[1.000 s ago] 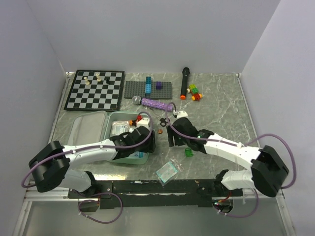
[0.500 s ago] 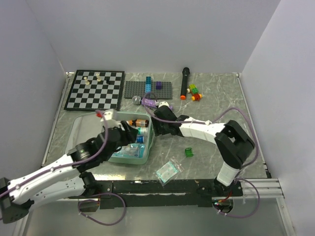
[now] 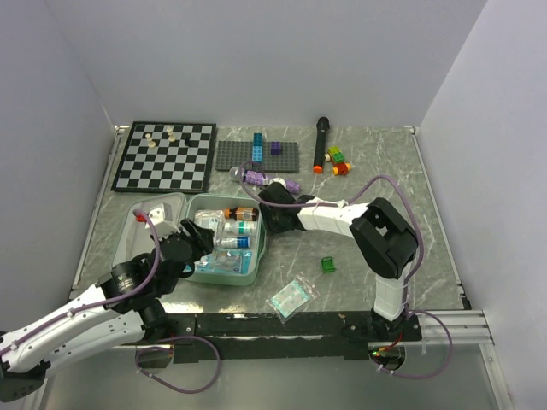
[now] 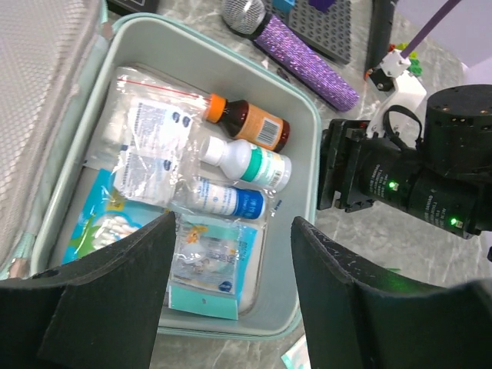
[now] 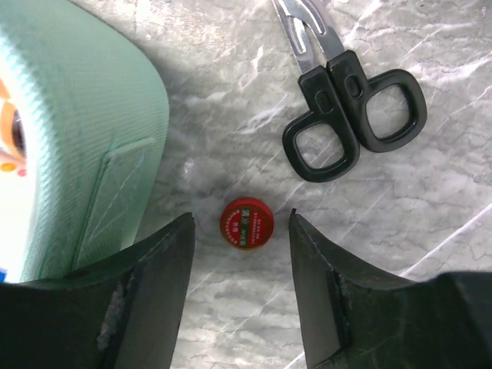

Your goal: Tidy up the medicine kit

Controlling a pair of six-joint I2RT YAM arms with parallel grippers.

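Observation:
The medicine kit (image 3: pixel 255 265) lies open, a mint-green case with its lid (image 3: pixel 152 215) folded out to the left. In its tray lie a brown bottle (image 4: pixel 246 121), a white bottle (image 4: pixel 247 161), a blue-labelled bottle (image 4: pixel 227 198) and plastic sachets (image 4: pixel 154 146). My left gripper (image 4: pixel 233 219) hovers open above the tray's near part (image 3: pixel 198 242), holding nothing. My right gripper (image 5: pixel 241 217) stands open just right of the kit's wall (image 5: pixel 84 138), its fingers on either side of a small red round tin (image 5: pixel 247 224) on the table, not touching it. In the top view the right gripper (image 3: pixel 267 215) hides the tin.
Black scissors (image 5: pixel 354 115) lie just beyond the tin. A purple microphone (image 3: pixel 269 180), a grey studded plate (image 3: pixel 258 156), a chessboard (image 3: pixel 165 155), a black microphone (image 3: pixel 320 143) and coloured bricks (image 3: pixel 338 160) sit at the back. A green block (image 3: pixel 327 265) and a plastic packet (image 3: pixel 291 297) lie near the front.
My left gripper has drawn back to the left over the kit and opened wider. My right gripper has shifted left and lower at the kit's right side, its fingers narrowing around the red tin.

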